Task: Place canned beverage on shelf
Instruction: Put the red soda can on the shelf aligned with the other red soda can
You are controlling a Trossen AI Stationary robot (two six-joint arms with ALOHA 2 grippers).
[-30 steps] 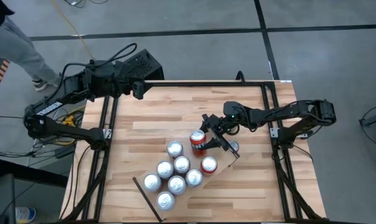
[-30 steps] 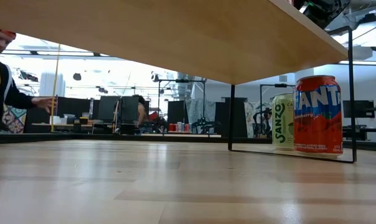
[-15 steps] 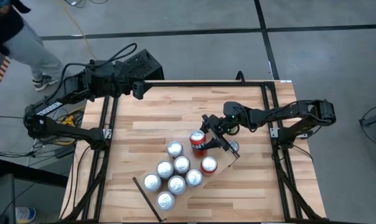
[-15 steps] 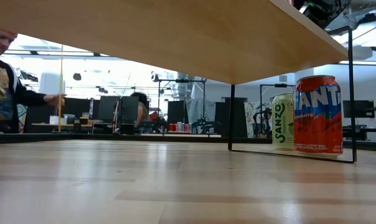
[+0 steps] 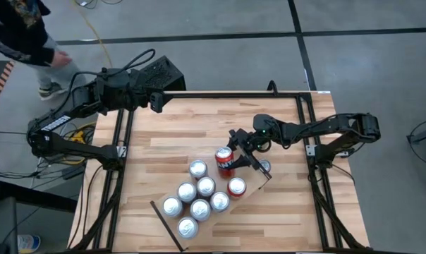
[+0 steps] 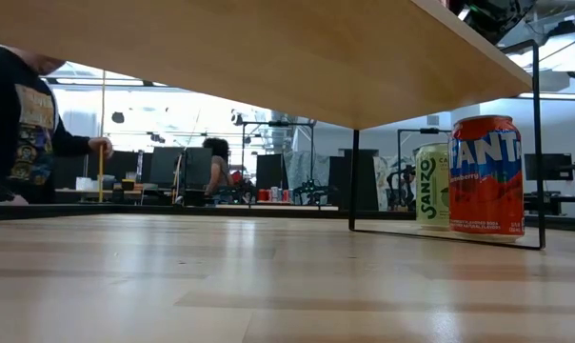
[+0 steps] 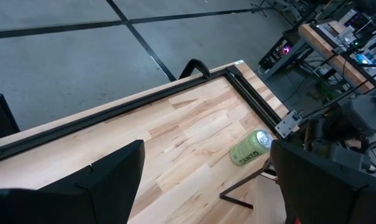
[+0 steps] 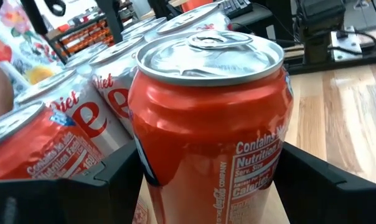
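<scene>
My right gripper (image 5: 228, 158) is shut on an orange-red can (image 5: 225, 162) at the far right corner of the pale shelf board (image 5: 168, 223). In the right wrist view the can (image 8: 213, 118) stands upright between my fingers, with Diet Coke cans (image 8: 107, 93) close behind it. Several silver-topped cans (image 5: 200, 209) and one red can (image 5: 236, 188) stand on the shelf. My left gripper (image 5: 159, 101) waits open at the table's far left corner, its fingers wide apart in the left wrist view (image 7: 203, 186). My right gripper pinches the can's side wall (image 8: 152, 167) between its two fingers (image 8: 110, 183), at about mid-height. The fingers come roughly level from the table's right side. The can is upright. Its base is out of view, so I cannot tell whether it rests on the shelf.
A green Sanzo can (image 5: 264, 167) stands on the tabletop by the shelf's black end frame (image 6: 540, 143). The low view shows an orange Fanta can (image 6: 485, 176) beside it, below the shelf's underside (image 6: 268, 57). A person (image 5: 22, 28) is beyond the table's far left.
Neither arm nor any can has moved. The person beyond the table's far left has leaned in toward the table.
</scene>
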